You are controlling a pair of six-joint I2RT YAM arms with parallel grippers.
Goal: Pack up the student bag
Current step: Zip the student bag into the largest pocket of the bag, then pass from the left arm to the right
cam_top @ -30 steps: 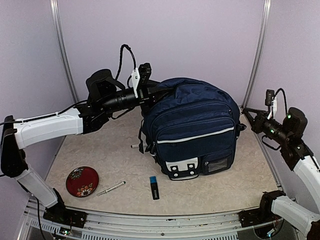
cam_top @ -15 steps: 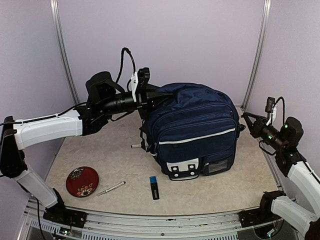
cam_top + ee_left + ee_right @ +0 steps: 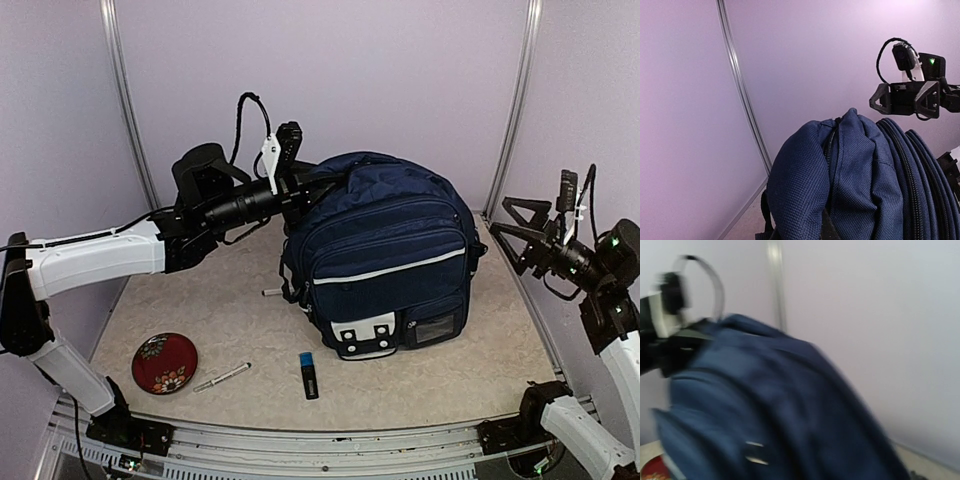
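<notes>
The student bag (image 3: 385, 260), navy blue with a white stripe, stands upright in the middle of the table. My left gripper (image 3: 318, 186) is shut on the fabric at the bag's top left edge. In the left wrist view, that bunched navy fabric (image 3: 840, 185) fills the lower frame and hides the fingers. My right gripper (image 3: 502, 216) hangs open to the right of the bag, clear of it, with nothing between its fingers. It also shows beyond the bag in the left wrist view (image 3: 905, 98). The right wrist view is blurred and shows the bag's side (image 3: 765, 410), my left gripper at its top and the edge of the red dish.
A red patterned dish (image 3: 164, 362) lies at the front left. Beside it lie a slim pen (image 3: 222, 377) and a black stick with a blue end (image 3: 309, 374). Another pen (image 3: 272, 293) pokes out at the bag's left foot. Enclosure walls and posts stand close behind and at both sides.
My right gripper has opened and drawn back to the right and upward, away from the bag's side. The left gripper keeps its hold; the bag's top has shifted only slightly.
</notes>
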